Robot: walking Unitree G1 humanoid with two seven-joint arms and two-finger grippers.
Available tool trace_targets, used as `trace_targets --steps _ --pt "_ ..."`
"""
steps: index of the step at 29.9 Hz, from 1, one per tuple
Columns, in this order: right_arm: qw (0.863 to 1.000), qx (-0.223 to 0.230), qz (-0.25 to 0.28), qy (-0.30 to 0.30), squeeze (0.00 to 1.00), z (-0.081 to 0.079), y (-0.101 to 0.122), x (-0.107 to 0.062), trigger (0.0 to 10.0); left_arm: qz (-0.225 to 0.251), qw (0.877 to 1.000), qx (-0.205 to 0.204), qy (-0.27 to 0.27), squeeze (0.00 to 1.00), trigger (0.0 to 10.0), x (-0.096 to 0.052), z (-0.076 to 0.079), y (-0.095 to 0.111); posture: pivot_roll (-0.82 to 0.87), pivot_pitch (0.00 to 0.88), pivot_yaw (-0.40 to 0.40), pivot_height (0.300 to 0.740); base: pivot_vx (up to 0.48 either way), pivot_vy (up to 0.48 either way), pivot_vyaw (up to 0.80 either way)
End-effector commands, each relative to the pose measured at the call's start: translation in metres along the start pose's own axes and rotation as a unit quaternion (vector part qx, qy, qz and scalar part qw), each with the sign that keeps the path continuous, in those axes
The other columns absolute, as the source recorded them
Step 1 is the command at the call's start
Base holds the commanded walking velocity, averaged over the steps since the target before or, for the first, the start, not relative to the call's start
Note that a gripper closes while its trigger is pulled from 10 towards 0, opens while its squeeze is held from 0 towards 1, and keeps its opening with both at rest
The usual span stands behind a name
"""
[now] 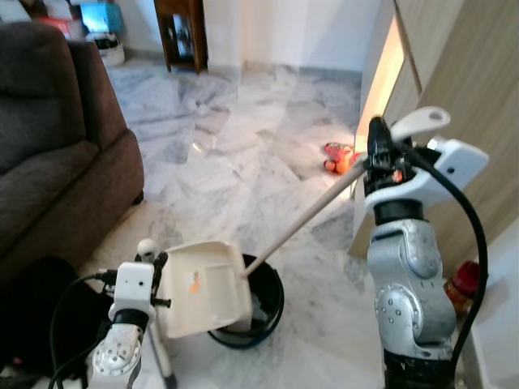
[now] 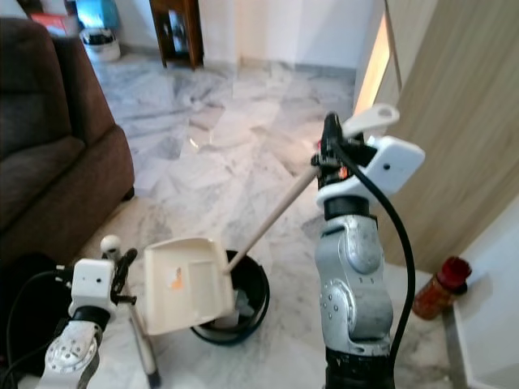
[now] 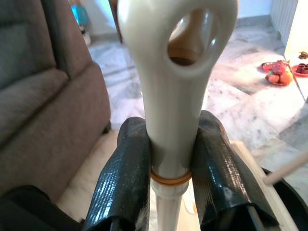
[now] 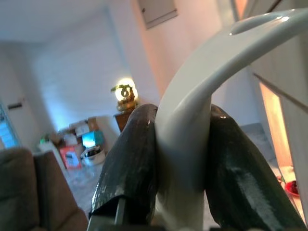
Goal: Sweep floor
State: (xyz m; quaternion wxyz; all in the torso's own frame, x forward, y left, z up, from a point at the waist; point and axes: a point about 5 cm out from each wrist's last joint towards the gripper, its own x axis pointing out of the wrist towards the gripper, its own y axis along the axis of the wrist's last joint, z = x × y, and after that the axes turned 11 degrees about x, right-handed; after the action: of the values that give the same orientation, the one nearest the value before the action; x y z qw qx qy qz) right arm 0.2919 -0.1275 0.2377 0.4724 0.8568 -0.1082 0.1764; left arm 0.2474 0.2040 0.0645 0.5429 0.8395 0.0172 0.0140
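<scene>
We are tipping the dustpan over the bin.

The cream dustpan (image 1: pixel 203 288) is hanging tilted above the dark round bin (image 1: pixel 263 312) on the marble floor (image 1: pixel 243 146). Our left end effector (image 3: pixel 171 163) is clenching the broom's upright handle (image 3: pixel 175 62), its black fingers (image 3: pixel 122 178) pressing on either side. Our right end effector (image 4: pixel 180 149) is gripping the dustpan's handle (image 1: pixel 304 217), whose long pole is slanting down to the pan. A brown sofa (image 1: pixel 57 146) is standing to our left, and a wooden cabinet (image 1: pixel 470 89) to our right.
</scene>
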Motion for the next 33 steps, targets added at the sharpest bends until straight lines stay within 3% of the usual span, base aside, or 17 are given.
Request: trace_targets --steps 1,16,20,27,33 --pt "0.999 0.021 0.025 0.024 0.0 -0.011 0.011 0.003 10.0 0.018 1.0 0.011 0.007 0.0 10.0 0.004 -0.005 0.006 0.21 0.049 -0.005 0.74 0.319 0.0 0.0" --pt "0.999 0.022 0.023 0.029 0.0 -0.013 0.009 0.002 10.0 0.021 1.0 0.009 0.01 0.0 10.0 0.004 -0.006 0.006 0.21 0.026 -0.006 0.74 0.317 0.0 0.0" --pt "0.999 0.022 0.024 0.037 0.0 -0.015 0.009 0.003 10.0 0.03 0.999 0.002 0.008 0.0 10.0 0.004 -0.005 0.008 0.2 0.021 -0.005 0.74 0.0 0.0 0.0" --pt "0.994 -0.022 0.017 0.106 0.0 -0.035 0.003 -0.004 10.0 0.033 0.999 0.0 -0.004 0.0 10.0 0.003 -0.001 0.007 0.2 0.006 -0.005 0.74 0.0 0.0 0.0" --pt "0.991 -0.033 0.025 0.126 0.0 -0.044 0.002 -0.007 10.0 0.035 0.999 0.004 -0.019 0.0 10.0 0.0 0.002 0.006 0.2 0.0 -0.005 0.74 0.0 0.0 0.0"
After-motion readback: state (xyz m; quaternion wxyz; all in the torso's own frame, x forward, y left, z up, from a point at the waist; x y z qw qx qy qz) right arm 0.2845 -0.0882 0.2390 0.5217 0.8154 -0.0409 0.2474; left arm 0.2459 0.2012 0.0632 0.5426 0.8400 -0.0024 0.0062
